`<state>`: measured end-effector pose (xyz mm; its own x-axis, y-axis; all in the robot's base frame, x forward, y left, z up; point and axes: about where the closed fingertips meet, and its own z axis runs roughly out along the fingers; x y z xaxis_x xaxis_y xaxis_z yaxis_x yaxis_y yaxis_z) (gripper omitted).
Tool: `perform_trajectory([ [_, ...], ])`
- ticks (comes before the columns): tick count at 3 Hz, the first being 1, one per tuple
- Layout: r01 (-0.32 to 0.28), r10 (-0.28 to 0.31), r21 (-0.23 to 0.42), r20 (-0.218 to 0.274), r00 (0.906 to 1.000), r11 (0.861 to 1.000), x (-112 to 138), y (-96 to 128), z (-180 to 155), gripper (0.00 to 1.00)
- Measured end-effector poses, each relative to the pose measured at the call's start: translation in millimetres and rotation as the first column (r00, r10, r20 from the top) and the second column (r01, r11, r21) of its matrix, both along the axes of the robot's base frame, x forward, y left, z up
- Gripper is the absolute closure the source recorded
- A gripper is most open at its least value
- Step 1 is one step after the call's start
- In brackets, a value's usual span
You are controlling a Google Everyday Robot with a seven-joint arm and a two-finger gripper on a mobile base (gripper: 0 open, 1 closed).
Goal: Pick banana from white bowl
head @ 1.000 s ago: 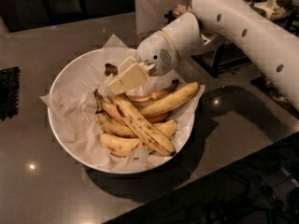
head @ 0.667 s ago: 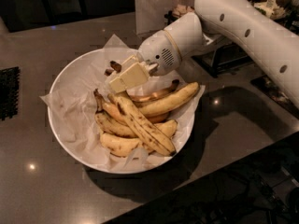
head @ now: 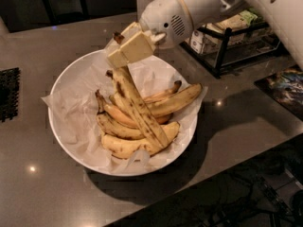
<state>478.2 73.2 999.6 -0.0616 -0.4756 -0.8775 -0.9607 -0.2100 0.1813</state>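
At the left edge of the bench (head: 33, 188) we see a black mat (head: 8, 94), and just right of it the white bowl (head: 61, 145), lined with crinkled white paper (head: 71, 108). The banana (head: 142, 115) slants up out of the bowl, its near end resting on the other bananas (head: 175, 100) and its dark stem end raised over the bowl's far side, where our hand (head: 129, 50) hangs with both fingers closed tight around it. To the right, past the arm, a wire rack (head: 222, 46) stands on the bench, well apart from the bowl.
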Motion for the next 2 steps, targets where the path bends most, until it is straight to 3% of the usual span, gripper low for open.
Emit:
perform_trajectory([
  [1,-0.084,0.083,0.003,0.117,0.9896,0.997,-19,8,59,1.00],
  [2,-0.147,0.137,0.035,0.207,0.9687,0.989,-40,9,101,1.00],
])
